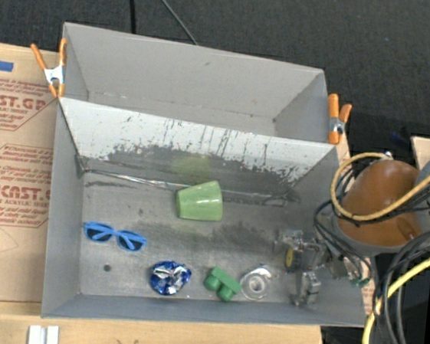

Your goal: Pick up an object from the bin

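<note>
We see the claw point(302, 271) down inside the grey metal bin point(68, 212), in the right part of its floor and towards the front wall; from this angle its metal parts blur together, so we cannot tell whether it is spread or pressed together, nor whether it pinches anything. The arm comes in over the bin's right rim; its orange cover point(377, 201) sits above that rim, with yellow and black cables point(382, 333) looping around it and hanging down outside the bin.

The thing nearest the claw is a clear round piece point(255, 283) with a shiny look, lying on the floor by the front wall, just beside the claw on its left; we cannot tell whether the two touch. Just left of that piece, and close against it, lies a small green block point(222, 282); further left along the front wall lies a crumpled blue and white wrapper point(169, 277), apart from the block.

A pair of blue sunglasses point(115, 236) lies in the left part of the floor, lenses facing up, well apart from the claw; a pale green cup point(200, 200) lies tipped on its side near the middle of the floor, towards the back wall, also clear of the claw. The things lie singly, not heaped.
</note>
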